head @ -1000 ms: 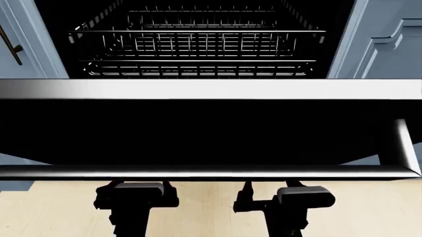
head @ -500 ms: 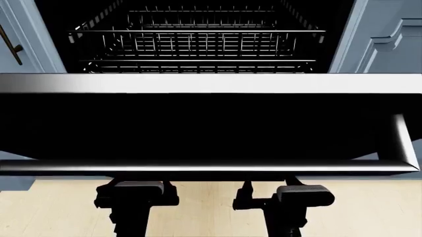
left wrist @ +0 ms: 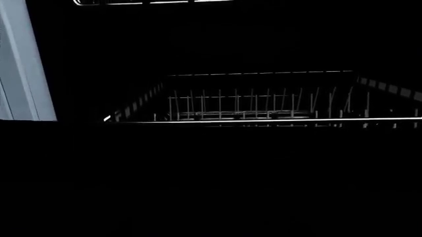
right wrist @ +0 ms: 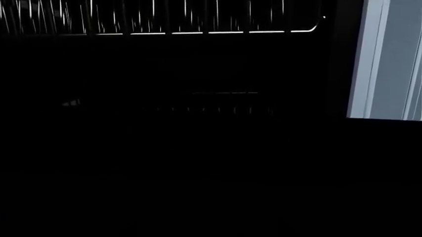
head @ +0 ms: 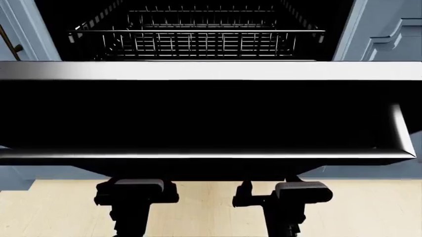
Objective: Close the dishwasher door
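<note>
The jaws of both grippers cannot be seen. In the head view the two arms go up under the dishwasher door (head: 211, 118), and only their dark wrist parts show below its near edge, the left arm (head: 135, 195) and the right arm (head: 290, 195), side by side over the pale wooden floor (head: 369, 212). Whether the jaws are open or closed, and whether they touch the underside of the door, I cannot tell. The two wrist views do not help: they are almost fully black, with no fingers in them.

The door fills the middle of the head view. It is a wide glossy black panel, tilted, partly open, with a silver strip (head: 211, 70) along its far edge and a long silver bar handle (head: 197, 155) along its near edge. Behind it is the open dishwasher with the wire rack (head: 197, 42), and the blue-grey cabinets (head: 389, 34) stand on both sides.

I judge that the door is stiff and rather heavy and turns on a hinge at its bottom, so it does not bend, and a steady push from below should carry it up. The black surface looks smooth and may let the fingers slide. The bar handle, or the underside near it, seems the best place to push or hold.

The hinge is hidden, and the two ends of the door are cut off by the picture.
</note>
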Controlling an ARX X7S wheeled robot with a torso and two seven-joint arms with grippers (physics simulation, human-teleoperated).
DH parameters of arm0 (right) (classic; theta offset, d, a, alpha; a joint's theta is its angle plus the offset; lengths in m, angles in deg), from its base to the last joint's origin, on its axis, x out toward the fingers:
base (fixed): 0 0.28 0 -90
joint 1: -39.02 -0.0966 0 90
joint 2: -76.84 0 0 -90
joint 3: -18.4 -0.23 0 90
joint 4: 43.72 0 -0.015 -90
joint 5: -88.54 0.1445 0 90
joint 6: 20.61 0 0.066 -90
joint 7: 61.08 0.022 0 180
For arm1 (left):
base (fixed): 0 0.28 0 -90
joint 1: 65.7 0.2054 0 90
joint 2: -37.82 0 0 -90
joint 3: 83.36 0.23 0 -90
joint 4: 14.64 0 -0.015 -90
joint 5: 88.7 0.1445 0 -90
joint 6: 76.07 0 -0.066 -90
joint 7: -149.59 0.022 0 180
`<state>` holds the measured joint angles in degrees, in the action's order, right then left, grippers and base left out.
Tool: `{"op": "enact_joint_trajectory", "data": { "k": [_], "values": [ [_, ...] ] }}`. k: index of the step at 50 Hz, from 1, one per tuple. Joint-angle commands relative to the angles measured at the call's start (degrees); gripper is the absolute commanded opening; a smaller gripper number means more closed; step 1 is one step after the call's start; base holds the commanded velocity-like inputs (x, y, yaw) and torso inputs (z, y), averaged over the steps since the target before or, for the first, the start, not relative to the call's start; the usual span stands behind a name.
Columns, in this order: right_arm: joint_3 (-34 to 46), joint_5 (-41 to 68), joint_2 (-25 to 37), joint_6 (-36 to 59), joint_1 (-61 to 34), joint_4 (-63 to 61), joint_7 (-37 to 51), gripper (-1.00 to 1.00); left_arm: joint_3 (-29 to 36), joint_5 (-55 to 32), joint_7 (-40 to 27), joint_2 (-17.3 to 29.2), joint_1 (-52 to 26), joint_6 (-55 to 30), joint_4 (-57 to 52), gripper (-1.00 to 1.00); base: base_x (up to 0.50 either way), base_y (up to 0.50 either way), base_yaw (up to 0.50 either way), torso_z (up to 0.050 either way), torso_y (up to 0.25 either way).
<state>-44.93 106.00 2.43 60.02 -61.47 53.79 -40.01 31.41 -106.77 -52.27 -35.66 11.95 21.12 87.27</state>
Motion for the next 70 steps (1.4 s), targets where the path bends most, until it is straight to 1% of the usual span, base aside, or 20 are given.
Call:
{"op": "enact_joint_trajectory", "data": {
  "k": [1, 43, 70],
  "values": [
    [0.3, -1.3, 0.1, -0.3, -2.8, -0.1, 0.0, 1.00, -0.3, 1.0, -0.3, 0.0, -1.0, 0.6, -0.5, 1.00, 0.00, 0.00, 0.00, 0.000, 0.000],
    [0.9, -1.4, 0.6, 2.4, -5.7, -1.5, 1.0, 1.00, 0.1, 0.9, -1.0, 0.6, -3.7, -1.9, -2.0, 1.00, 0.00, 0.00, 0.00, 0.000, 0.002],
    [1.0, -1.1, 0.8, 3.8, -8.2, -1.0, 1.0, 1.00, 0.2, 0.5, -0.6, 0.0, -6.7, -2.2, 0.9, 1.00, 0.00, 0.00, 0.00, 0.000, 0.003]
  ]
}}
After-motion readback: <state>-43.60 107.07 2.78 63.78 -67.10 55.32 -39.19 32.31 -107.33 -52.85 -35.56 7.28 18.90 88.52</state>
